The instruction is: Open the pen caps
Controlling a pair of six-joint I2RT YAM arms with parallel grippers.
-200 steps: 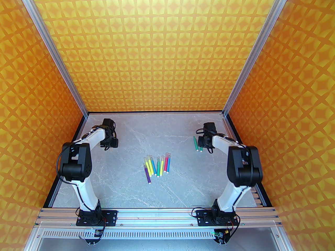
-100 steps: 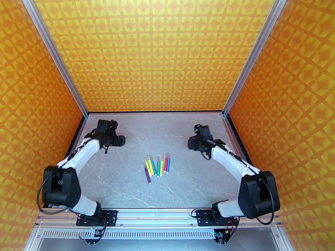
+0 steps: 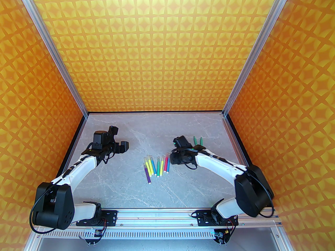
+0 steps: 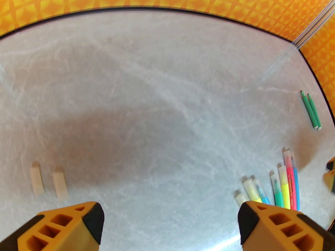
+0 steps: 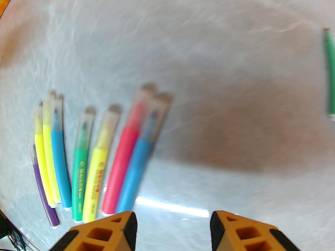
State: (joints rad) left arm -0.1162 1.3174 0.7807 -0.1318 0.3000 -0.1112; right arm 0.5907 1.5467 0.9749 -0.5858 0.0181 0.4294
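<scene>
Several capped pens (image 3: 157, 166) lie side by side mid-table, their translucent pen caps (image 5: 140, 108) on the far ends. Two green pens (image 3: 197, 140) lie uncapped at the back right, also seen as the green pens (image 4: 311, 111) in the left wrist view. Two loose caps (image 4: 48, 180) lie on the table ahead of my left gripper (image 4: 170, 223), which is wide open and empty. That left gripper (image 3: 121, 148) hovers left of the row. My right gripper (image 5: 172, 229) is open with nothing between its fingers, just right of the red and blue pens (image 5: 130, 166); from above the right gripper (image 3: 173, 158) sits by the row's right end.
The grey marble tabletop (image 3: 125, 187) is ringed by orange patterned walls (image 3: 167, 48) with metal corner posts. A black rim (image 4: 157, 9) marks the table's far edge.
My right arm swung in toward the pen row. My right gripper left the two green pens and now sits by the row's right end. My left gripper opened wider.
</scene>
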